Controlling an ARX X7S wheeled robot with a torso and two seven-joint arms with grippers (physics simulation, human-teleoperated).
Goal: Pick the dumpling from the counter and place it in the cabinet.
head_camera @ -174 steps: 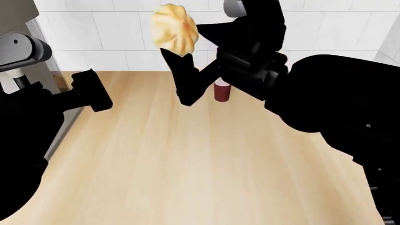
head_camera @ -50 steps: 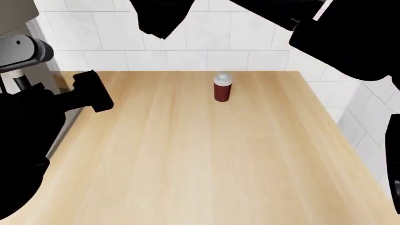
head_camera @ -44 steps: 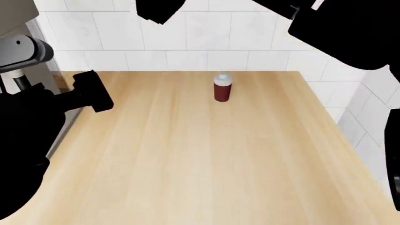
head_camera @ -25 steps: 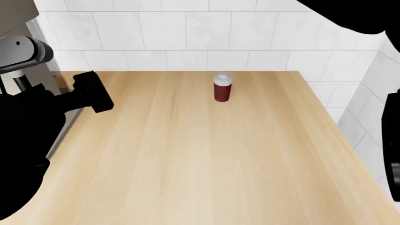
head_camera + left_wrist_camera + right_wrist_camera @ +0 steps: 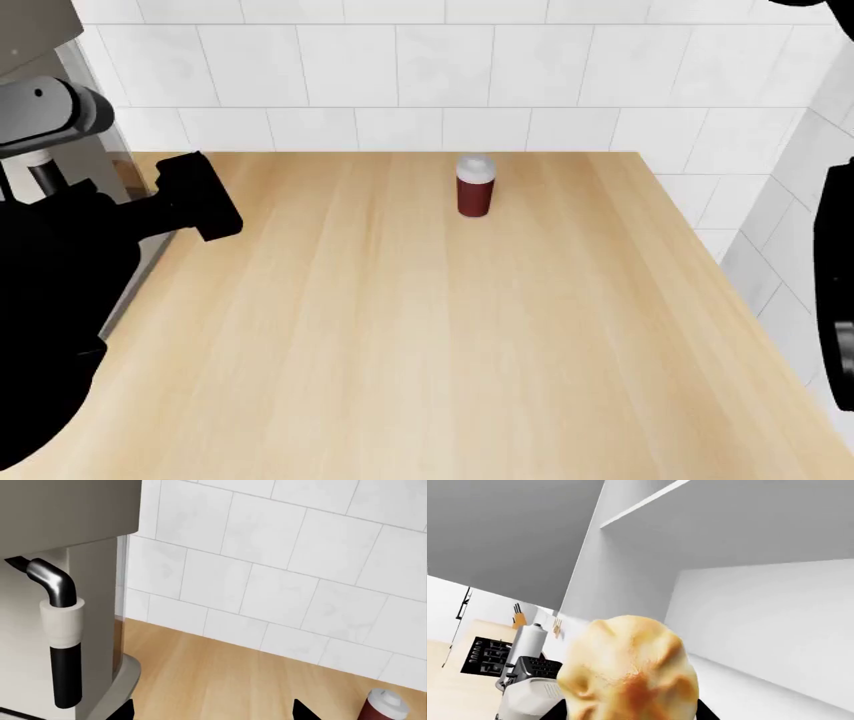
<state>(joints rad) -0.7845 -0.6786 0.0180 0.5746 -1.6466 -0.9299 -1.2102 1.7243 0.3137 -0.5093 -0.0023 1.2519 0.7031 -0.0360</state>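
One dumpling [image 5: 629, 672] is gripped by the right gripper [image 5: 630, 712], raised before the open white cabinet [image 5: 747, 605]. One dark-red bottle [image 5: 474, 186] stands at the far side of the counter [image 5: 400, 330]. Left gripper [image 5: 200, 195]: opening cannot be judged. No legible writing.

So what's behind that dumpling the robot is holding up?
Behind the dumpling the right wrist view shows an open white cabinet: a shelf edge above, a bare back wall and floor. The dumpling hides the lower part, and only the edges of the gripper fingers can be seen.
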